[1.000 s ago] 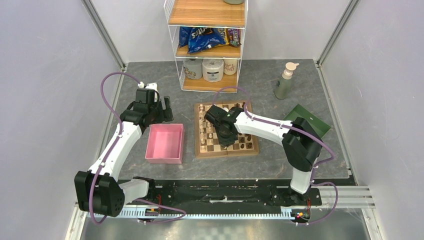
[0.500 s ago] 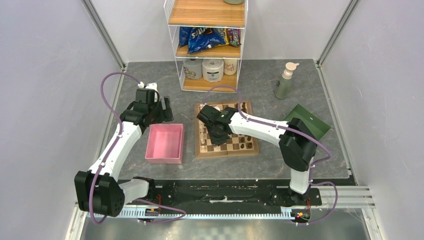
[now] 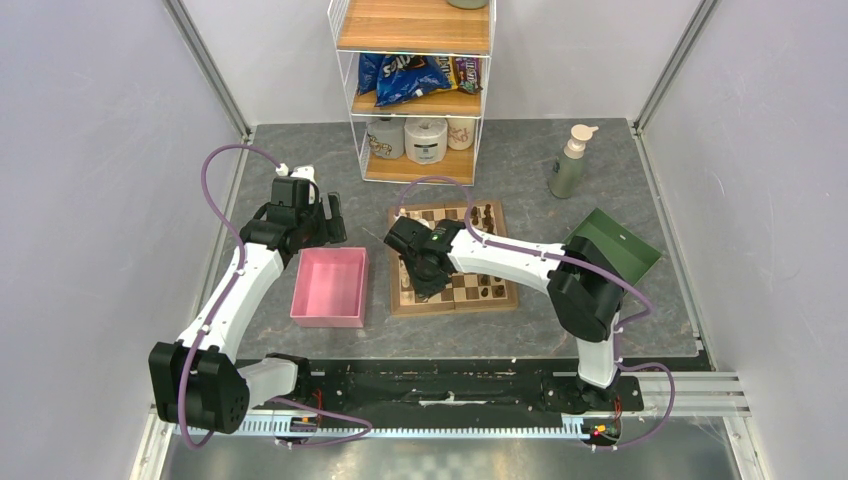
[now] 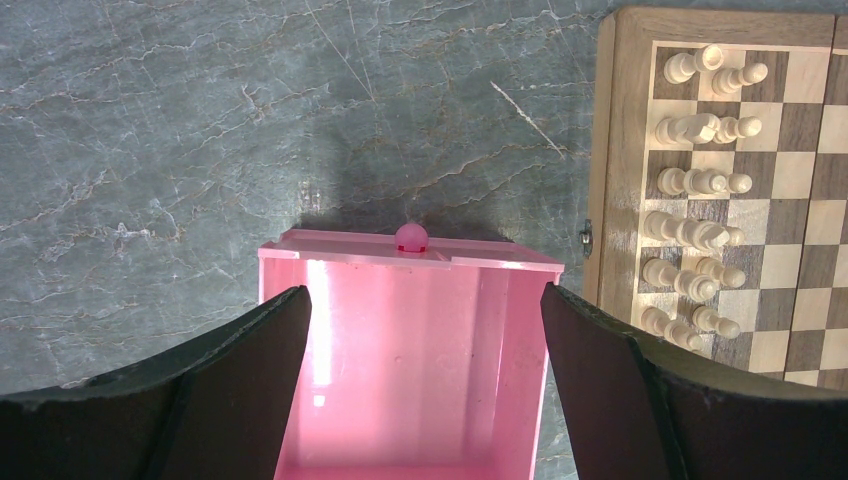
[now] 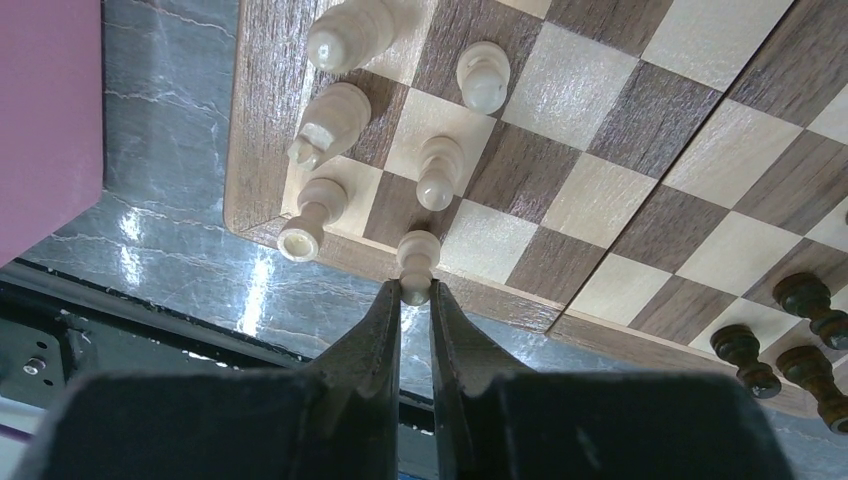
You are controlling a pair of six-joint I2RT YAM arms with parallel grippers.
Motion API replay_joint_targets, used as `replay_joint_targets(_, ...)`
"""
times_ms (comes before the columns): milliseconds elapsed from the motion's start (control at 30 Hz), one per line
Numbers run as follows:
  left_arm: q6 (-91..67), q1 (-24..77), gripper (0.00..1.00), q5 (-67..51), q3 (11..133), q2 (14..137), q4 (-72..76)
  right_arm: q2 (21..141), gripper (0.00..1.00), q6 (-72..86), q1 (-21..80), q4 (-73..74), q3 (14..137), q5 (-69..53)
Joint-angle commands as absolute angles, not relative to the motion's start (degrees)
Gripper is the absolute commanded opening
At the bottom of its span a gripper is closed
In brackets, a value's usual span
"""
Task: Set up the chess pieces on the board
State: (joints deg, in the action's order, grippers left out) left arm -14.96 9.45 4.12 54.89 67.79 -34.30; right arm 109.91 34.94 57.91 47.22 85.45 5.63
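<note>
Right claw point(image 5: 415, 290) is pinched nearly shut on the head of a white pawn point(image 5: 417, 258). In the right wrist view the pawn sits at 6 o'clock of the pawn file, over the last square by the board point(image 5: 600, 190) border, just beside the rook point(image 5: 305, 218) at its 9 o'clock. Can't tell if its base touches the wood.

Step, as I read it: setting down the last pawn of the white row. Next move likely calls for easing it down onto that square, opening the jaws a little, then lifting straight off. The rook and the next pawn point(image 5: 437, 172) are close, so any sideways drift could tip them.

White pieces point(image 4: 700, 180) are cream, tiny and turned. They stand in two files along the board's 9 o'clock edge in the top view, and look upright. Dark pieces point(image 5: 800, 300) are brown-black, at 4 o'clock in the right wrist view, well apart from the white ones. Their order is too small to judge.

The board is checkered tan and brown with a brown border. It lies mid tabletop point(image 3: 300, 160), at 3 o'clock of the pink tray point(image 4: 480, 262).

Left claw point(image 4: 422, 300) is spread wide and holds nothing, hovering over the pink tray. No piece shows in the part of the tray in view.
</note>
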Motion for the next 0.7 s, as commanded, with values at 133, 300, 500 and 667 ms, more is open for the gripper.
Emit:
replay_joint_targets(133,-15.8,9.2,0.92,3.7,56.1,67.5,-34.2,111.4,0.19,34.5,58.0,47.2,88.6,5.9)
replay_joint_targets(300,-15.8,9.3,0.92,3.7,56.1,67.6,-34.2,111.9,0.20,34.3,58.0,47.3,89.0,6.1)
replay_joint_targets(500,-15.8,9.2,0.92,3.6,56.1,67.7,-34.2,112.2,0.24,34.1,58.0,47.5,89.2,6.4)
replay_joint_targets(667,-15.8,9.3,0.92,3.6,56.1,67.7,-34.2,112.0,0.33,33.7,58.0,47.0,89.1,5.5)
